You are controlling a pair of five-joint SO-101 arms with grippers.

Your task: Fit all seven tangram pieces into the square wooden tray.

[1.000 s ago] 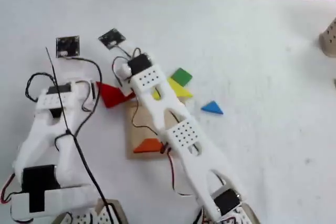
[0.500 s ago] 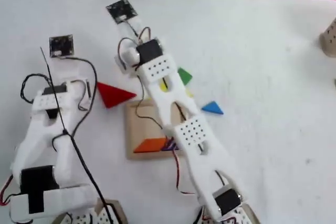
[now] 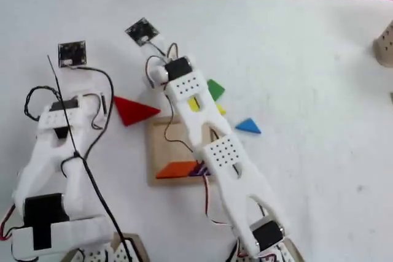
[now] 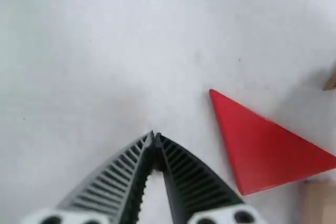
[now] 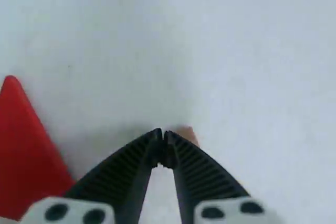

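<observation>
Task status: early stage, judged from the layout.

1. Seated. One orange piece (image 3: 174,170) lies inside the tray (image 3: 161,145), against its near edge. A purple piece (image 3: 198,170) shows just beside the orange one, at the same edge; the right arm covers most of it, so its seating cannot be told. The tray floor on the far side of the orange piece is bare wood.
2. Not seated. The red triangle (image 3: 134,110) lies on the table just off the tray's far left corner. The blue triangle (image 3: 248,126) lies off the tray's right side. The yellow piece (image 3: 194,104) and the green square (image 3: 215,89) lie beyond the tray's far edge, the green farther out.
3. Grippers. The left gripper (image 4: 154,141) sits left of the tray, near the red triangle, jaws pressed together and holding nothing. The right gripper (image 5: 161,141) is past the tray's far edge, jaws likewise closed and empty.
4. Outstanding. At least four pieces need placing.
</observation>
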